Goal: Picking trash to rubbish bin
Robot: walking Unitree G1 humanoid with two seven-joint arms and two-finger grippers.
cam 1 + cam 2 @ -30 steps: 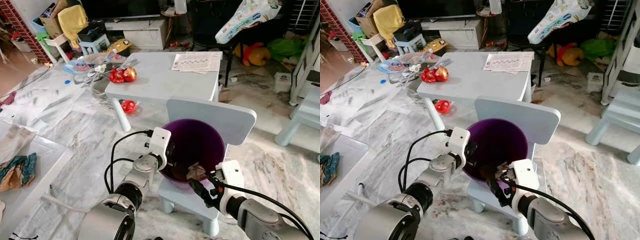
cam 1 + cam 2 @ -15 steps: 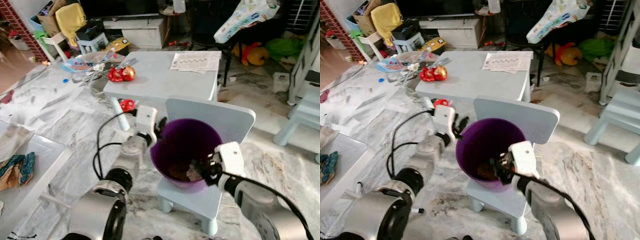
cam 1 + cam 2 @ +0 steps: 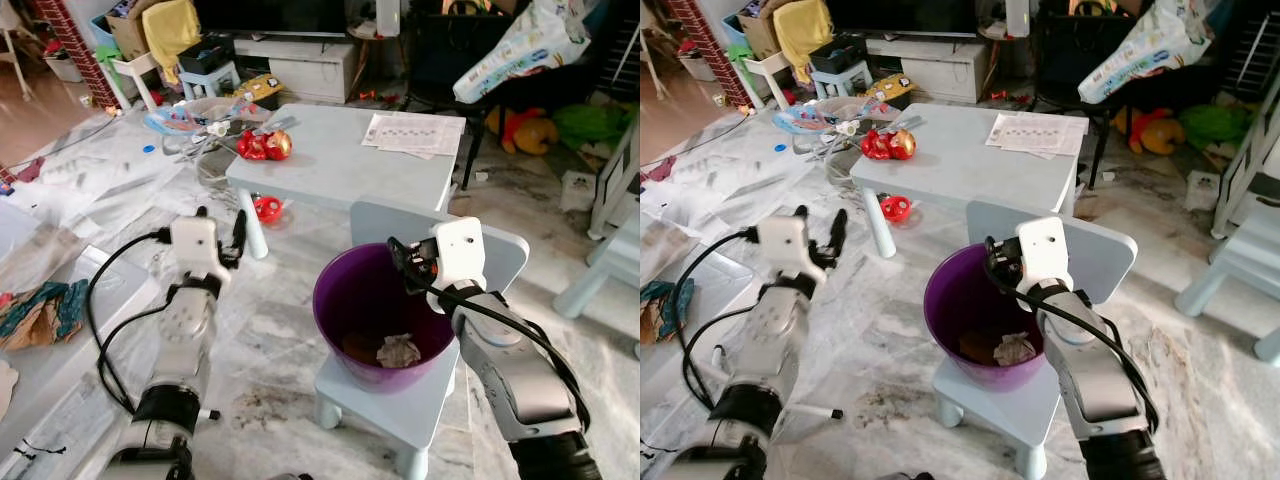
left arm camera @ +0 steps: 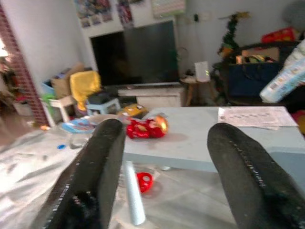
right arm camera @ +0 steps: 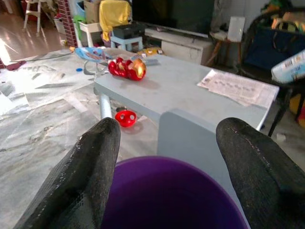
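Note:
A purple rubbish bin (image 3: 330, 315) stands on a small pale blue chair (image 3: 395, 405). In its bottom lie a crumpled white wad of trash (image 3: 398, 350) and some brown scraps. My right gripper (image 3: 403, 262) hovers over the bin's far rim, open and holding nothing; in the right wrist view its fingers (image 5: 90, 167) spread above the purple rim (image 5: 167, 191). Over the floor, well to the left of the bin, my left gripper (image 3: 222, 222) is raised and open, also holding nothing. It points toward the grey table (image 4: 190, 143).
The grey table (image 3: 340, 165) behind the bin carries a red toy (image 3: 262, 146) and papers (image 3: 412, 133). A red object (image 3: 266, 208) lies on the floor under it. A white low platform with cloth (image 3: 40, 310) is at left. Clutter lines the back.
The right gripper has risen out of the bin to above its far rim. The left gripper has left the bin's left rim and swung up to the left. The camera has shifted.

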